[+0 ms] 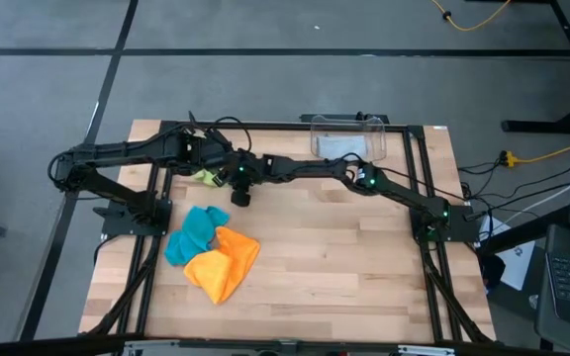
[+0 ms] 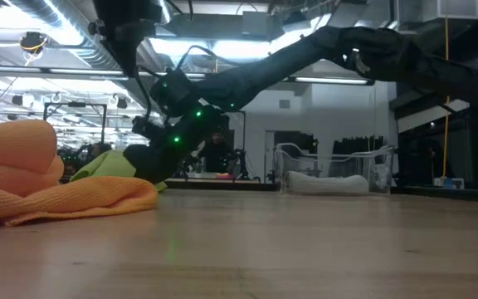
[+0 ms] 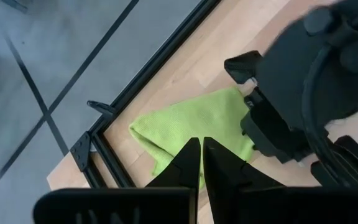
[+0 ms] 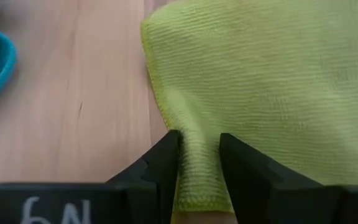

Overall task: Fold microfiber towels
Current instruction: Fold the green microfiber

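The lime green towel (image 1: 206, 177) lies crumpled on the table at the far left; it also shows in the low view (image 2: 106, 164). My right gripper (image 4: 199, 146) is closing on its edge, low over the table (image 1: 237, 188). My left gripper (image 3: 202, 144) is shut well above the same towel, beside the right wrist (image 3: 303, 93); it does not touch the cloth. The teal towel (image 1: 194, 232) and the orange towel (image 1: 224, 262) lie bunched together at the near left. The light grey towel (image 1: 336, 146) lies in the clear bin (image 1: 347, 129). My right gripper is about to pinch a bunched bit of the lime green towel's hemmed edge (image 4: 199, 180) between its two fingers, a little along from a corner (image 4: 149, 25). The fingers come slanting down from the table's right. The rest of the towel lies slack on the table.
The clear bin stands at the table's far edge, right of centre (image 2: 332, 170). The black frame rail (image 3: 142, 81) runs close past the green towel on the left and far sides. Bare wood spreads over the table's middle and right (image 1: 344, 247).
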Robot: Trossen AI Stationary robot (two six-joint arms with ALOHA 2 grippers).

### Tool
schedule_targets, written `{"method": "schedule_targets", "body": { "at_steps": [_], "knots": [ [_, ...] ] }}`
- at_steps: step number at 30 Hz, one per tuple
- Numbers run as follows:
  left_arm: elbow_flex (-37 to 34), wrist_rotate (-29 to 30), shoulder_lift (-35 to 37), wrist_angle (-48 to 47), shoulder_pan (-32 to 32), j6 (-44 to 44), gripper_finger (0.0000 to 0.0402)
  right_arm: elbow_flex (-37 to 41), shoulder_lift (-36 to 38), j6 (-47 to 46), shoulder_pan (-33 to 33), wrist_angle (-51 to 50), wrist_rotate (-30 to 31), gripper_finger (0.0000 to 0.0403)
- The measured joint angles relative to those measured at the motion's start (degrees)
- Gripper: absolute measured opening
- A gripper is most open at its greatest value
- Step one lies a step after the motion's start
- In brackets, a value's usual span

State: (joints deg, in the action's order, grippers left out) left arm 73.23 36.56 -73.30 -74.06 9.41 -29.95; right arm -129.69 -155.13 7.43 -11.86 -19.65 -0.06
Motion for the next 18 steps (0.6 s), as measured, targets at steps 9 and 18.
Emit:
{"method": "schedule_targets", "body": {
  "at_steps": [9,18],
  "knots": [
    [0.0,0.0,0.0,0.1,0.0,-2.6,0.0014,-0.1,0.5,-0.9,-0.3,-9.0,-1.4,0.0011],
    [0.0,-0.1,0.0,0.1,-0.1,-2.7,0.0014,1.1,9.5,8.1,2.5,-36.9,3.9,0.0004]
  ]
}}
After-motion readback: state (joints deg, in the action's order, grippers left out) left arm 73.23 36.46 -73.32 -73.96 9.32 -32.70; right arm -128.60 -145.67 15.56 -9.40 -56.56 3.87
